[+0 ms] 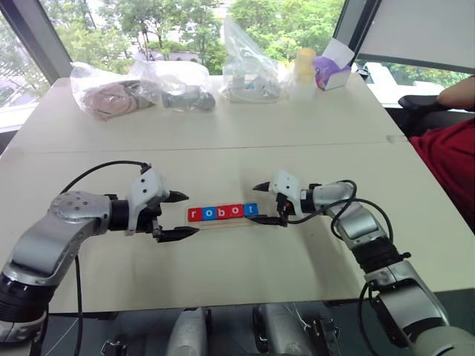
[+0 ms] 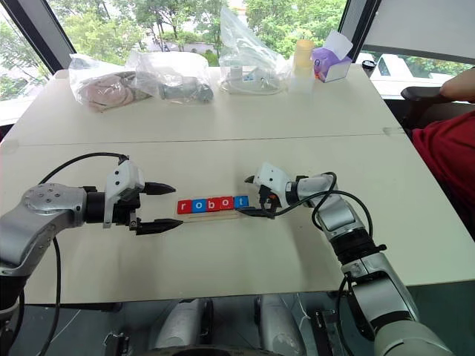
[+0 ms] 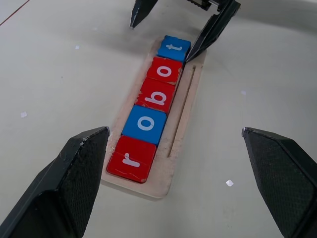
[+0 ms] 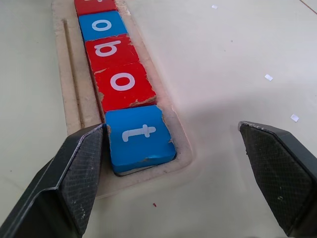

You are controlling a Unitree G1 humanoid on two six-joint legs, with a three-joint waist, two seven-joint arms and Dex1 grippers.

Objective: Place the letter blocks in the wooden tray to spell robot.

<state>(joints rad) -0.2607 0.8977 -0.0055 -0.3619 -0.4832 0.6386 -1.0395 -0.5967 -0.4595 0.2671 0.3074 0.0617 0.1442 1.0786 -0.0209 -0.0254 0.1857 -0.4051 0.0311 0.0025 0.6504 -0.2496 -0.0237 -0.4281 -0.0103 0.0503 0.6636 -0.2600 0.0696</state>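
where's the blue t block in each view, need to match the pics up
Left eye view: the small flat blue square block with a white t ends the row, beside the right gripper.
Right eye view: same end.
Left wrist view: far end of the long light wooden tray, at.
Right wrist view: nearest block.
Shared landmark: the neighbouring red o block.

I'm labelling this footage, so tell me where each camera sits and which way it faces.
Head stereo pair: looks forward and down at the table; both arms show.
Left wrist: looks along the open left claw at the wooden tray, r end nearest.
Right wrist: along the open right claw, t end nearest.
All share the letter blocks.
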